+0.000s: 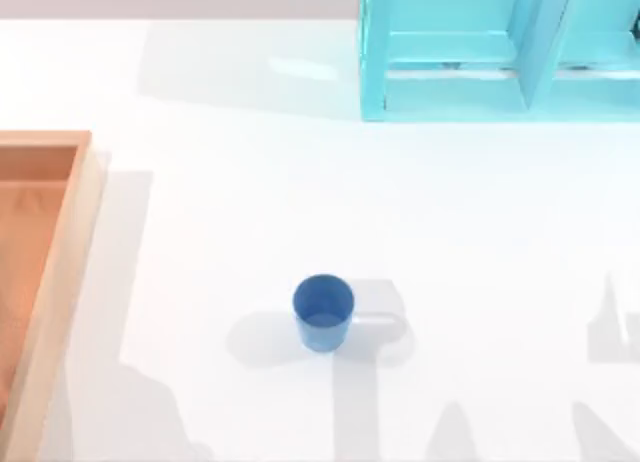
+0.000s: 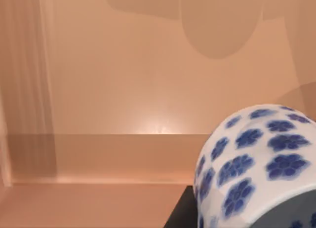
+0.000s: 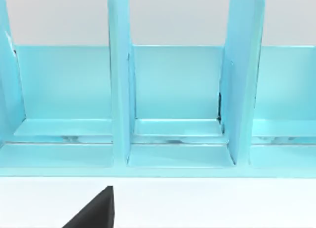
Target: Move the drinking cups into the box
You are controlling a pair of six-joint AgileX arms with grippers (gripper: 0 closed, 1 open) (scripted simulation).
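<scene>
Left gripper is carrying the slim white blue-flowered cup (image 2: pixel 256 164) over the shallow orange-brown wooden box (image 1: pixel 40 242), frame left; release is likely next. Its finger state cannot be told. The plain blue tapered cup (image 1: pixel 323 312) is waiting lower centre.

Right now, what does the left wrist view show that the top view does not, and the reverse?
Left wrist view alone: the white cup with a blue flower pattern, close to the camera above the box's orange-brown floor, with a dark part of the left gripper beside it.

Top view alone: the plain blue cup standing upright on the white table, apart from the box, and the turquoise cabinet at the far edge.

Both: the wooden box, seen at the table's left side in the top view.
</scene>
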